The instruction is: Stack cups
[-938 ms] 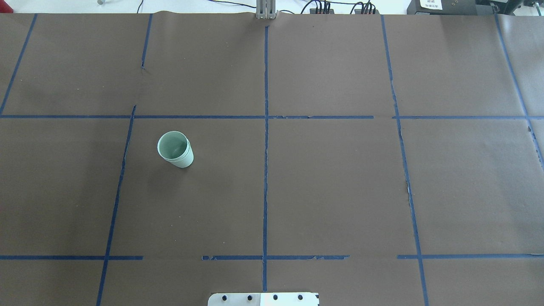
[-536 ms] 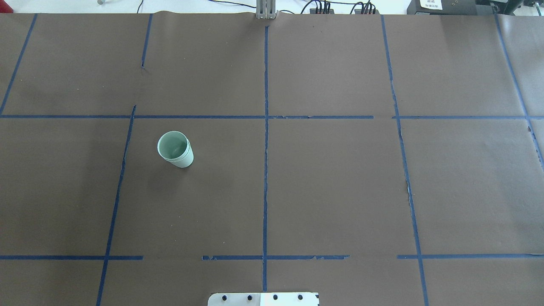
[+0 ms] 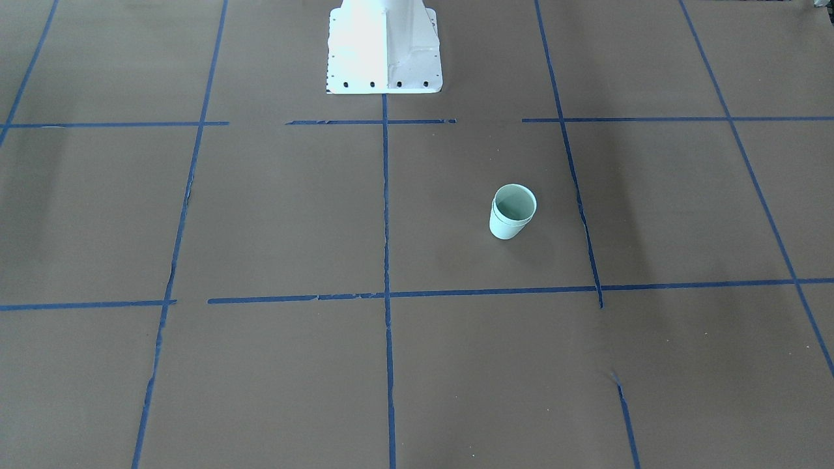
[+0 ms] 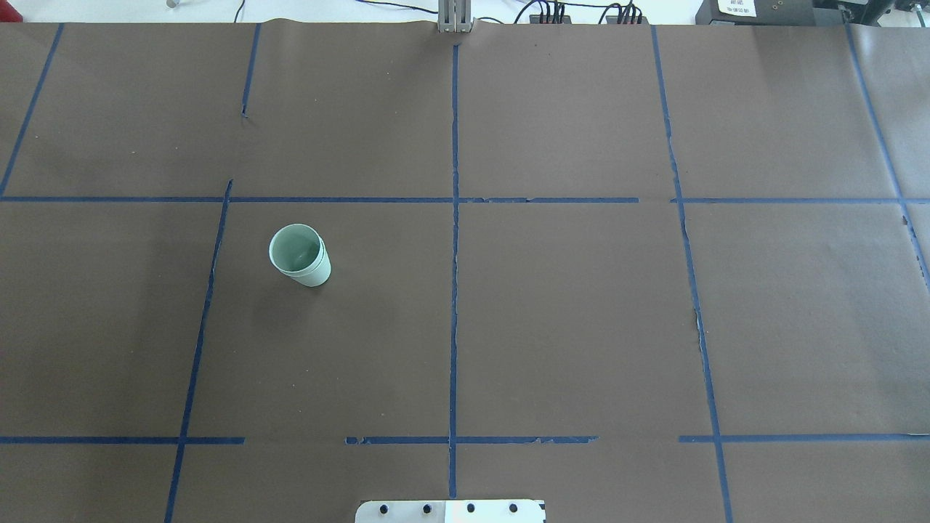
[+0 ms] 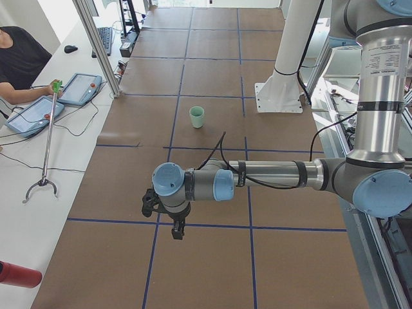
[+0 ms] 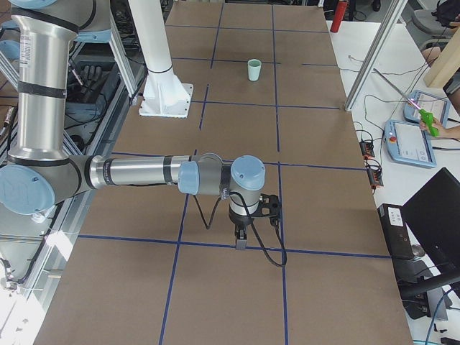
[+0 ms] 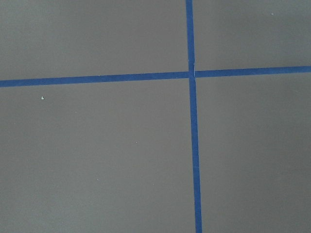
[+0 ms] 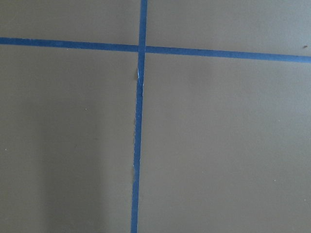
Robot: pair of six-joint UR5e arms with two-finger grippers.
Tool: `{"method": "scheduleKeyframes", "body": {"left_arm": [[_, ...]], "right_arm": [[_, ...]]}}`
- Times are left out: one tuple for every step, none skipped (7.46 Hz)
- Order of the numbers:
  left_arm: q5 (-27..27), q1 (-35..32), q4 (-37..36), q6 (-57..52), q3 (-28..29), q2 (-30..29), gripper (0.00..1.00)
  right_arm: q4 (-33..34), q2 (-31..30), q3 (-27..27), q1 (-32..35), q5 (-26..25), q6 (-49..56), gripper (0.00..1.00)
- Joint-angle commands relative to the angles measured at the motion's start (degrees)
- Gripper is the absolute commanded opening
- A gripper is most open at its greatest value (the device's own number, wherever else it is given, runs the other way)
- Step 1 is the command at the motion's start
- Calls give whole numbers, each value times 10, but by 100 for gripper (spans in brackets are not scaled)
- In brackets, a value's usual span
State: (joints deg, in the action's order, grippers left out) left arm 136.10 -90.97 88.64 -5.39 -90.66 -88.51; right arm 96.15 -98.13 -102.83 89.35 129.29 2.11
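The two pale mint-green cups (image 4: 299,256) stand upright as one stack, one nested inside the other, on the brown paper on my left half of the table. The stack also shows in the front-facing view (image 3: 512,212) and far off in both side views (image 5: 197,116) (image 6: 254,70). My left gripper (image 5: 177,230) hangs over the table's left end, far from the cups. My right gripper (image 6: 241,241) hangs over the right end. Both show only in side views, so I cannot tell whether they are open or shut. Both wrist views show only paper and blue tape.
Blue tape lines (image 4: 454,218) mark a grid on the brown paper. The white robot base plate (image 3: 384,45) sits at my edge of the table. Operators with tablets (image 5: 80,89) (image 6: 410,142) and a reach-grabber tool (image 5: 45,161) are beyond the far edge.
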Motion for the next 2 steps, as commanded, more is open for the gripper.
{"method": "scheduleKeyframes", "body": {"left_arm": [[0, 0, 0, 0, 0, 0, 100], [0, 0, 1, 0, 0, 0, 100]], "right_arm": [[0, 0, 0, 0, 0, 0, 100], [0, 0, 0, 0, 0, 0, 100]]}}
